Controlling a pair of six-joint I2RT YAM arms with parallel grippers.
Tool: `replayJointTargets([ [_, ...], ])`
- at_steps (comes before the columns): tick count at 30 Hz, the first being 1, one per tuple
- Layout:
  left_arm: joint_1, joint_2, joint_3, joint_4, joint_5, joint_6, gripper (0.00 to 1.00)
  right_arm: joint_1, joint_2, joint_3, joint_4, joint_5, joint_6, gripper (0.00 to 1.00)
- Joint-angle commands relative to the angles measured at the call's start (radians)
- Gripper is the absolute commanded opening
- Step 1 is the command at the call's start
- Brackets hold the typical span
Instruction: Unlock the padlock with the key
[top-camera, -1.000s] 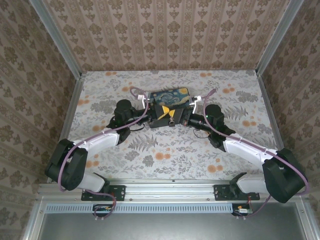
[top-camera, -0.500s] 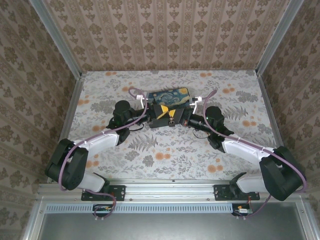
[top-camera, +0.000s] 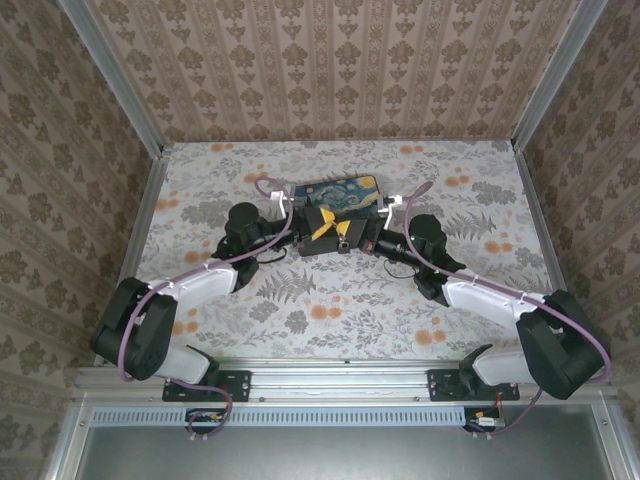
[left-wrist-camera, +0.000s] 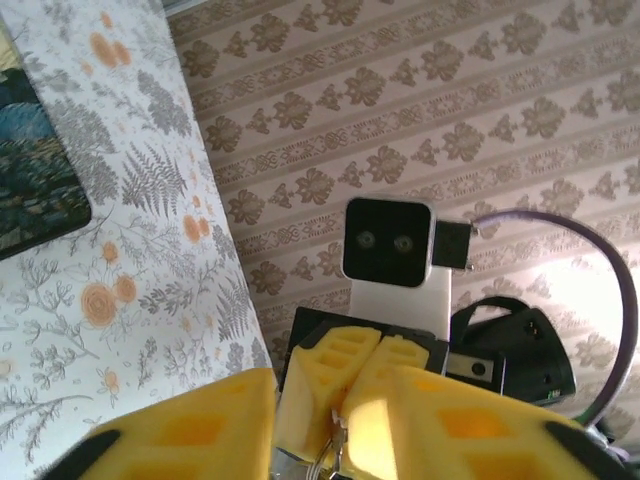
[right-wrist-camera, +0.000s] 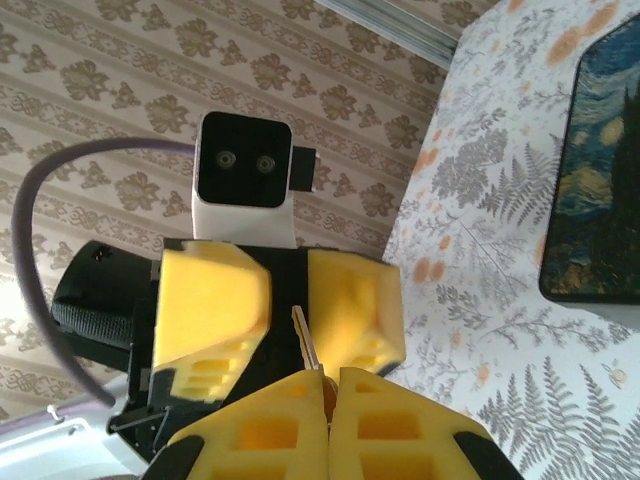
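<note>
My two grippers meet tip to tip in front of the black box with the painted lid (top-camera: 340, 190). My right gripper (right-wrist-camera: 330, 385) is shut on the key (right-wrist-camera: 303, 335). The key's thin bare blade sticks out into the gap between the left gripper's yellow fingers (right-wrist-camera: 210, 300). My left gripper (left-wrist-camera: 330, 400) stands open around the right gripper's closed fingertips (left-wrist-camera: 345, 375), with a bit of metal below them. In the top view the left gripper (top-camera: 320, 226) and right gripper (top-camera: 347, 238) crowd together. The padlock is small but visible by the gripper tips.
The box lies flat on the flower-printed floor (top-camera: 330, 300), just behind the grippers, and its corner shows in the wrist views (left-wrist-camera: 35, 190) (right-wrist-camera: 600, 180). Patterned walls (top-camera: 330, 70) close in the back and both sides. Purple cables loop over both wrists.
My left gripper has opened from shut. My right gripper has closed tighter on the key. Both arms have stayed almost in place by the box.
</note>
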Motion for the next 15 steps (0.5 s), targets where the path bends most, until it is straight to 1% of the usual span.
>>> replayJointTargets([
  [1, 0.037, -0.058, -0.010, -0.140, -0.009, 0.105, 0.44, -0.003, -0.066, -0.010, -0.108, 0.034, -0.074, 0.00],
  [4, 0.059, -0.108, 0.020, -0.373, -0.031, 0.252, 0.49, -0.024, -0.105, -0.017, -0.205, 0.041, -0.117, 0.00],
  [8, 0.045, -0.140, 0.075, -0.664, -0.112, 0.441, 0.49, -0.072, -0.145, -0.036, -0.287, 0.022, -0.148, 0.00],
  [10, 0.014, -0.138, 0.089, -0.775, -0.212, 0.513, 0.49, -0.103, -0.175, -0.030, -0.404, 0.026, -0.195, 0.00],
  [12, -0.029, -0.124, 0.093, -0.826, -0.287, 0.555, 0.49, -0.129, -0.206, -0.025, -0.513, 0.040, -0.251, 0.00],
  [15, -0.149, -0.065, 0.148, -0.929, -0.449, 0.633, 0.51, -0.187, -0.240, -0.007, -0.670, 0.040, -0.327, 0.00],
])
